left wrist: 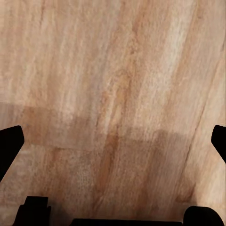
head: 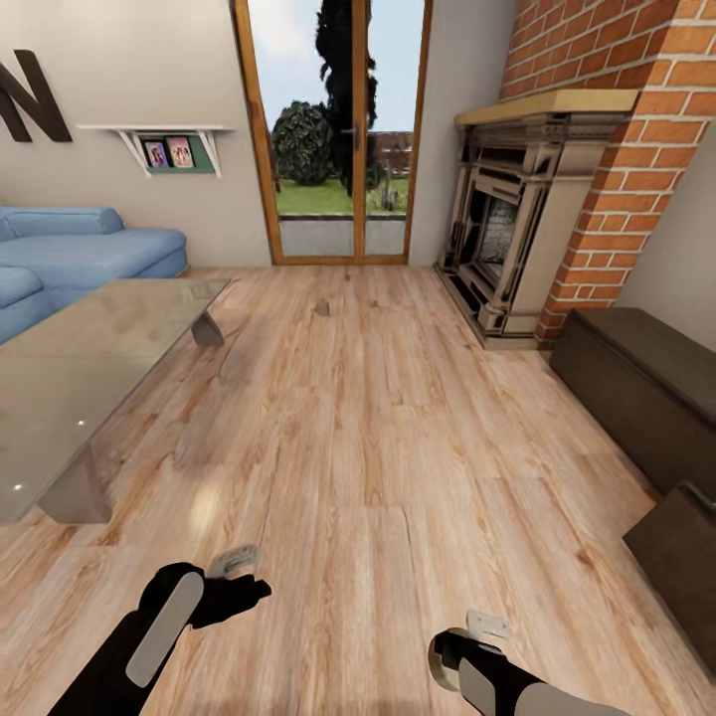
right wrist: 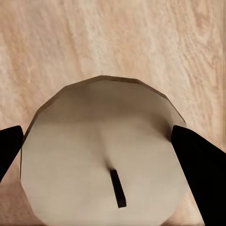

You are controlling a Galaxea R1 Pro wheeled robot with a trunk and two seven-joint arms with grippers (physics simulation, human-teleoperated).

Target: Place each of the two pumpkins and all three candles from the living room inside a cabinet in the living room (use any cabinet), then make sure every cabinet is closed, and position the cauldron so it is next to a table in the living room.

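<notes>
Head view: plank floor point(head: 358, 447), glass table point(head: 89, 368) left, cabinet point(head: 646, 388) cut off right. Right gripper point(right wrist: 101, 155) clamps a candle point(right wrist: 101, 155); left gripper point(left wrist: 113, 141) spread, empty.

Candle point(right wrist: 101, 155) — dark wick up — clamped in the right gripper point(right wrist: 101, 162) above wood floor point(right wrist: 113, 42).

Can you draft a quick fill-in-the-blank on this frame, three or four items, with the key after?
1. The right gripper is shut on a ____.
2. The left gripper is open, with only the wooden ____ between its fingers.
3. In the head view, the glass-topped table stands in front of a ____ sofa.
4. The dark-brown cabinet sits beside the brick ____.

Missing words: candle; floor; blue; fireplace
</notes>
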